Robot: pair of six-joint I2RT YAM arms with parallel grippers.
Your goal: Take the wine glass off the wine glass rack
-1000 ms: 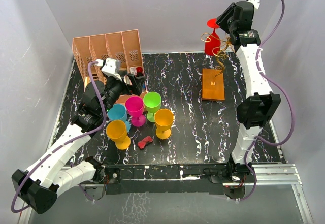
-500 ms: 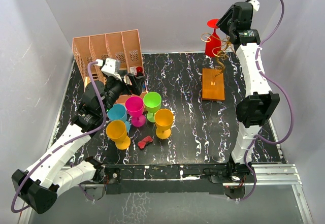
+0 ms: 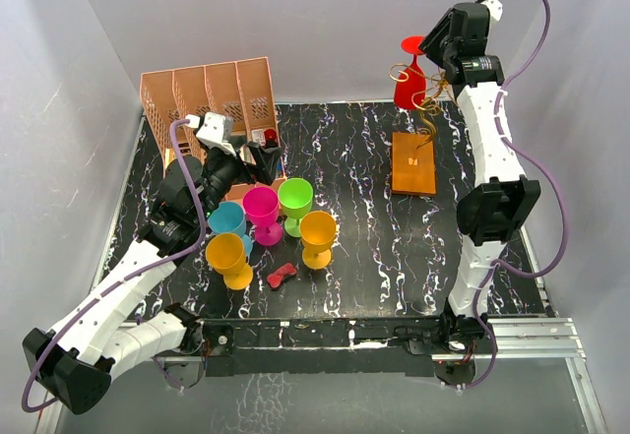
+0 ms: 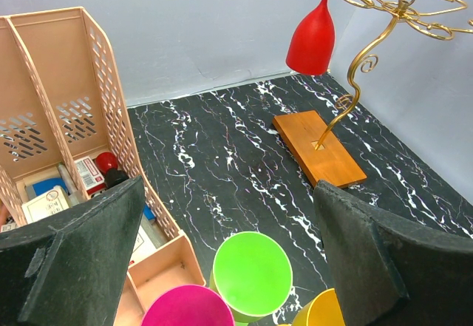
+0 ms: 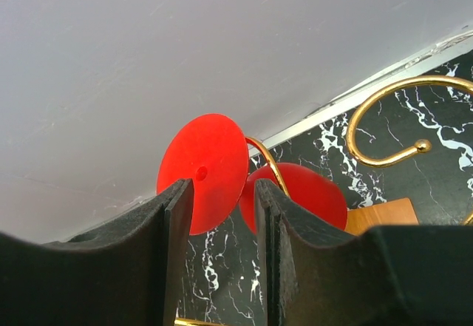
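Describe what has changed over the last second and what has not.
The right end effector edged slightly left, toward the foot of the red wine glass on the gold rack. The glass hangs there as before; whether it is gripped is unclear. The left arm, five cups and pink organiser stayed put.

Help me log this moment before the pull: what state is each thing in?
wine glass, hanging upside down on the rack, foot up.
wine glass rack, upright.
right claw, at the glass's foot, gap narrow; grip cannot be told.
left claw, open, empty.
five coloured cups, upright.
file organiser, upright, small items inside.
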